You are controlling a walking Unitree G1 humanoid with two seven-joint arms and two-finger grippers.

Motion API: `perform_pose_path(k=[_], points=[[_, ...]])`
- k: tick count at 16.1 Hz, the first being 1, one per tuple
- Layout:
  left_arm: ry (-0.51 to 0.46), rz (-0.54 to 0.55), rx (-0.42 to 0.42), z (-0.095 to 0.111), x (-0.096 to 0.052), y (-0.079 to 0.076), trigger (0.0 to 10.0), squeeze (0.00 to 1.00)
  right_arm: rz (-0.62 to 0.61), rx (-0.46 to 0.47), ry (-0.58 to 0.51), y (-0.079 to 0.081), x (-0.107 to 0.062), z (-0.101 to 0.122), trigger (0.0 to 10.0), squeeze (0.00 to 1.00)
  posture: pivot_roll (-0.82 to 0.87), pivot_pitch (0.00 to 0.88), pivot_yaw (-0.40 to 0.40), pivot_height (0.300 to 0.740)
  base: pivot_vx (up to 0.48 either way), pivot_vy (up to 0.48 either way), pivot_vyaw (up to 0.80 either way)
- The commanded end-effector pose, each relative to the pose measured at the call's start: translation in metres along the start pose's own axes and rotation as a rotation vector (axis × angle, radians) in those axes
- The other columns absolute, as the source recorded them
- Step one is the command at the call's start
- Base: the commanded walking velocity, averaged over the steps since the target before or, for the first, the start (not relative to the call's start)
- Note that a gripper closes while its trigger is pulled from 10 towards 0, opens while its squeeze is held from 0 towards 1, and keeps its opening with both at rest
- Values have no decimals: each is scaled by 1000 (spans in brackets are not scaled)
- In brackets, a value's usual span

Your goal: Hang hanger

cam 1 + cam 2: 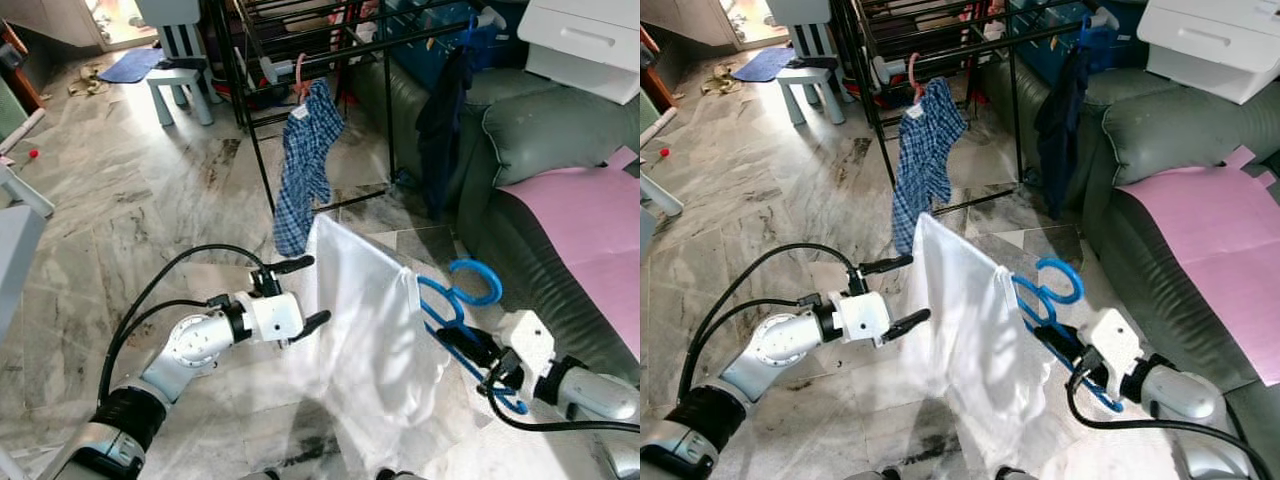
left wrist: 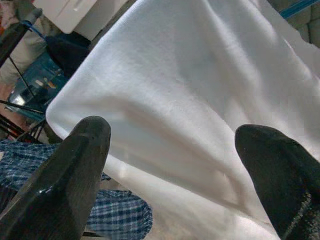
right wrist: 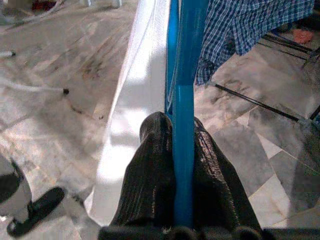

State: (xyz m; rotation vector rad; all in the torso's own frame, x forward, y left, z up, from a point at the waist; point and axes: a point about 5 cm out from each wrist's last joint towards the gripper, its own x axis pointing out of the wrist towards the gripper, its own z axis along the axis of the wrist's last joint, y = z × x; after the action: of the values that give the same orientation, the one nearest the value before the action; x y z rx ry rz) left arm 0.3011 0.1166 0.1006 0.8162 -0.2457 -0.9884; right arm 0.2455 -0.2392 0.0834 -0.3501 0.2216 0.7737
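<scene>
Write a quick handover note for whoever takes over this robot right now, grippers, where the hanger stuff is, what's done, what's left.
Right gripper: shut on the blue hanger, white garment draped on it.
Left gripper: open, beside the white garment, not gripping.
Black drying rack stands ahead, with a checked shirt already hanging on it.
Done: hanger partly loaded and lifted.
Left: finish loading it, carry it to the rack, hook it on a rail, release.

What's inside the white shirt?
A blue hanger: its hook and one end poke out, pinched by the right gripper. The rest is covered by the white shirt.
</scene>
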Motion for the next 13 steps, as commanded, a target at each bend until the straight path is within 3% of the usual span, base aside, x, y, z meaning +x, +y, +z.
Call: perform_pose_path(k=[1, 4, 13], points=[[-4, -27, 23, 1, 1, 0, 10000, 1000, -3, -47, -33, -7, 3, 11, 10000, 0, -84, 125, 87, 740, 0, 0, 0], [-19, -53, 42, 2, 3, -4, 10000, 1000, -12, -109, 5, -14, 6, 12, 10000, 0, -82, 123, 89, 740, 0, 0, 0], [-39, -53, 62, 5, 14, -4, 10000, 1000, 142, -198, 97, -5, 7, 1, 10000, 0, -83, 111, 94, 740, 0, 0, 0]])
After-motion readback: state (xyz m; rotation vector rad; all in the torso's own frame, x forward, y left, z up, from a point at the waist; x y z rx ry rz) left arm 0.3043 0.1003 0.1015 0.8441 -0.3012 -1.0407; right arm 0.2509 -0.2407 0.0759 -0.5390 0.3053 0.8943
